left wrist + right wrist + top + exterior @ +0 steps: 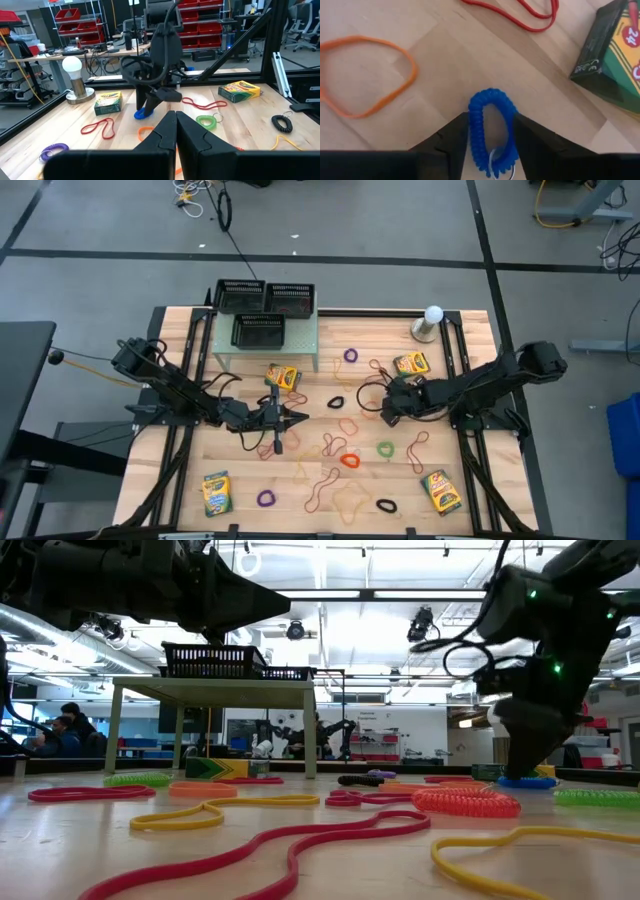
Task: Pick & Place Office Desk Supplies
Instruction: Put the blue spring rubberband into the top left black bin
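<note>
Right gripper (490, 137) stood low over the table with its two dark fingers (451, 137) set on either side of a blue coiled band (490, 127), the pads right against the coil; whether they were truly squeezing it could not be told. From the left wrist view the same blue coiled band (145, 113) lay flat on the wood under that gripper's tips, not lifted. An orange loop (367, 75) lay near it on one side, a red loop (520, 10) a little farther off, and the corner of a crayon box (610, 55) stood close beside the coil without touching it.

Seen from above, the right gripper (388, 402) sat right of the table's middle, with that crayon box (411, 363) just behind it and a second crayon box (441, 491) near the front right edge. Two more lay to the left, one (283, 376) before the small shelf and one (216, 493) at the front left. Loose loops in several colours were scattered across the middle.

Left gripper (296, 418) hovered left of centre, fingers pressed together and holding nothing.
</note>
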